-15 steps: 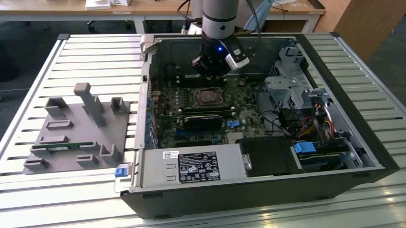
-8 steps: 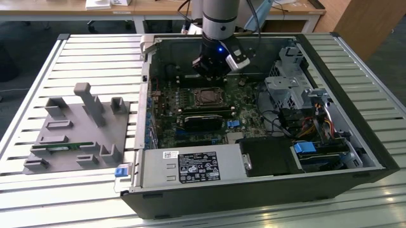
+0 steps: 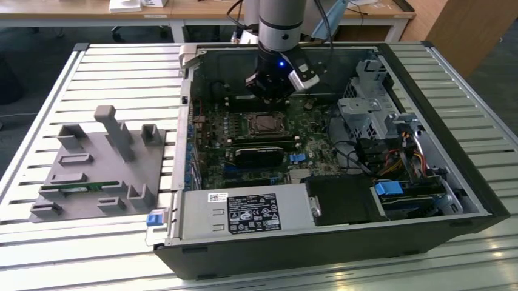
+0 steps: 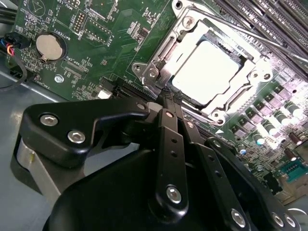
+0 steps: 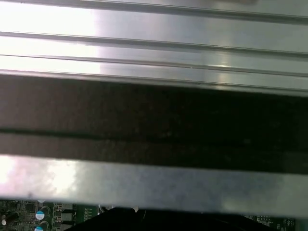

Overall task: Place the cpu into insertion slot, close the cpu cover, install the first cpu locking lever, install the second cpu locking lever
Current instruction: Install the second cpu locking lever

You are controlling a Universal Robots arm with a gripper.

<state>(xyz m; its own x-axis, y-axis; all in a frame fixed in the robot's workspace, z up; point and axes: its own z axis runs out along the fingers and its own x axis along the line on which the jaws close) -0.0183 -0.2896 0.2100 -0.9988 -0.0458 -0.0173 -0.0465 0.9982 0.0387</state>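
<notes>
While the cpu (image 4: 208, 72) sits in its socket under the closed cpu cover (image 4: 250, 72), your end effector (image 4: 171, 103) hangs just beside the cover's near edge, fingers pinched together on nothing. Around it you have green motherboard (image 4: 91, 53) inside the open computer case (image 3: 453, 176), which lies on a slatted desk (image 3: 113, 66).

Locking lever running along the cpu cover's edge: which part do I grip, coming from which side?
Probably the straight middle of the locking lever, pinched across the rod from above. It is a thin rod lying low beside the cpu cover, with memory slots close on its other side, so side approaches look blocked.
</notes>
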